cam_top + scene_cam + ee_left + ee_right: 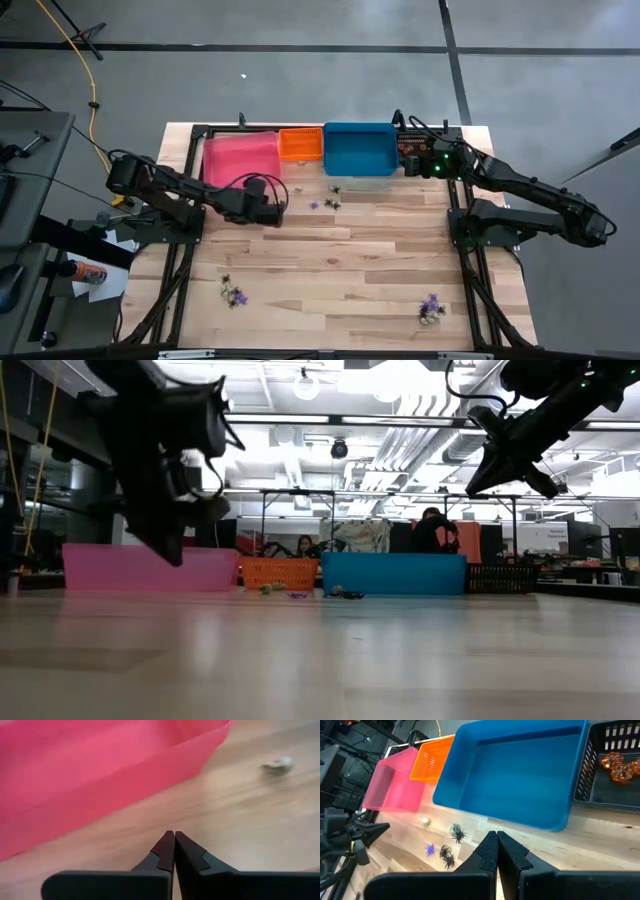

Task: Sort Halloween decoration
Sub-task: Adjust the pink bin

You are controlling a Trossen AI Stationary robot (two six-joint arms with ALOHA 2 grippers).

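Note:
Small Halloween trinkets lie on the wooden table: black spiders, a purple one and a pale one in front of the blue bin. More lie near the front edge, at the left and at the right. My left gripper hovers shut and empty by the pink bin's near right corner, with the pale trinket a little ahead of it. My right gripper hangs shut and empty above the table near the blue bin and the black bin.
Along the far edge stand the pink bin, a small orange bin, the blue bin and the black bin, which holds orange pumpkins. The middle of the table is bare wood. People sit in the room behind.

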